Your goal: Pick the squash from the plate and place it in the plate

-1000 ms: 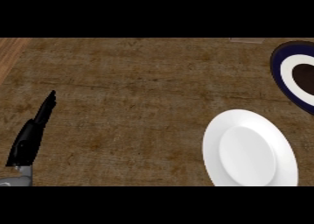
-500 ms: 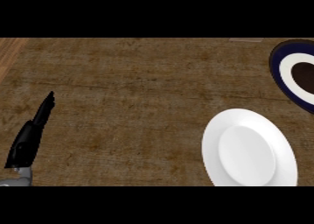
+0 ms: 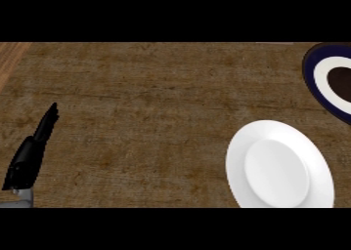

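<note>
- Two plates on the bench: a plain white plate [image 3: 280,168] and a dark blue plate [image 3: 337,80] with a white ring and a dark brown centre.
- One hand in view, the left hand [image 3: 30,154], well to the left of the white plate, fingers straight and pressed together, pointing up, holding nothing.
- The squash shows nowhere; where it is, I cannot tell.
- The blue plate sits up and right of the white plate, cut by the edge.
- The bench [image 3: 149,107] is brown and coarsely grained, with a lighter wooden strip at its far-left corner.
</note>
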Motion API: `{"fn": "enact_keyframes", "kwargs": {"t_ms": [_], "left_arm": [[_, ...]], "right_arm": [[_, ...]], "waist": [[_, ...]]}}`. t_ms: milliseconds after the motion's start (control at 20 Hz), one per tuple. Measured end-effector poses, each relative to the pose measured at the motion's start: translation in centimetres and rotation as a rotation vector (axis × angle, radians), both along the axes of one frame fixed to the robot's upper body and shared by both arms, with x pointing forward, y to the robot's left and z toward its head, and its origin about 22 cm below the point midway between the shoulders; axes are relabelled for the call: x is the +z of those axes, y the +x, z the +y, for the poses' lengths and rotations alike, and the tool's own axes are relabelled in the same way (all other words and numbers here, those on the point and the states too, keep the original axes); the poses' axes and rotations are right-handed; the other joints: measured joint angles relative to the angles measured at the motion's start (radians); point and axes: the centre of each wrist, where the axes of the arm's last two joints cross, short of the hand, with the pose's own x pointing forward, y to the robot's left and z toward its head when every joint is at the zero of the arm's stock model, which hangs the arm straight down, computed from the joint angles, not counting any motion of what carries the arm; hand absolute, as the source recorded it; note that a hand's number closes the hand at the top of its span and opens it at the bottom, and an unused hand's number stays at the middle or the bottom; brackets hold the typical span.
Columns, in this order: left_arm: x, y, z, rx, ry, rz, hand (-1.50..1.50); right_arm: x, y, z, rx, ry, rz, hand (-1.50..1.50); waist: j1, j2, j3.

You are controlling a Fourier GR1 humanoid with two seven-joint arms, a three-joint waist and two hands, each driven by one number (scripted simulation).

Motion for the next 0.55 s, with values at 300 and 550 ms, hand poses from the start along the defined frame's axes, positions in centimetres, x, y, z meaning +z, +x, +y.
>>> {"fn": "enact_keyframes", "kwargs": {"t_ms": [300, 550], "left_arm": [[-0.2, -0.4, 0.1, 0.0, -0.003, 0.0, 0.0], [-0.1, -0.4, 0.2, 0.001, -0.009, -0.004, 0.0]], "right_arm": [[0.5, -1.5, -1.3, -0.026, 0.006, -0.029, -1.5], [0.6, -2.3, -2.0, -0.035, 0.001, -0.031, -1.5]], "waist": [[0.001, 0.005, 0.004], [0.001, 0.008, 0.007]]}}
